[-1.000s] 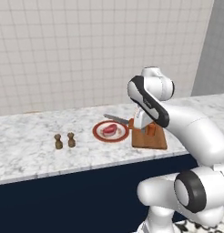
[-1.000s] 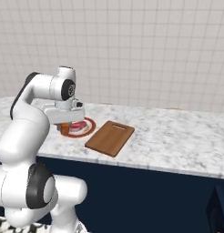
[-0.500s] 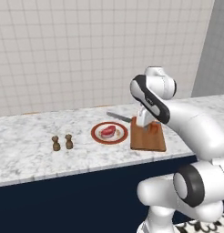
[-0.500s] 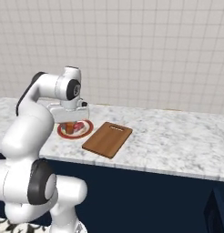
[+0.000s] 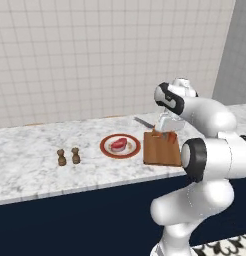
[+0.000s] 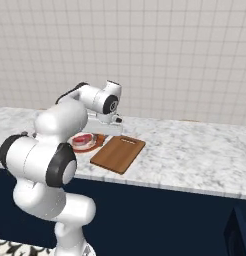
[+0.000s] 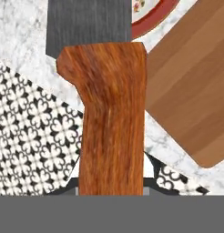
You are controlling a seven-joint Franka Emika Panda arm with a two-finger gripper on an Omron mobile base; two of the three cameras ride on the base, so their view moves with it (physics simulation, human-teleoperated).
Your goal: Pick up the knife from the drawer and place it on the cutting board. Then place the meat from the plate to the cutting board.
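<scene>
Knife [image 5: 151, 127] carried in the fingers [image 5: 164, 135] beside the cutting board [image 5: 161, 148].

In the left base view, the fingers grip the orange-brown handle beside the board, the grey blade pointing left and back over the marble desk [image 5: 30, 160]; the meat [image 5: 119, 145] lies on the plate [image 5: 106, 148] just left of the board, and two small brown shakers [image 5: 68, 156] stand further left. In the right base view, the arm covers part of the plate [image 6: 97, 143] and meat [image 6: 81, 139], with the board [image 6: 118, 154] beside it. In the hand view, the handle [image 7: 111, 132] is clamped upright between the fingers, the blade above, the board [image 7: 191, 100] to the right, the plate's red rim [image 7: 155, 22] at top.
</scene>
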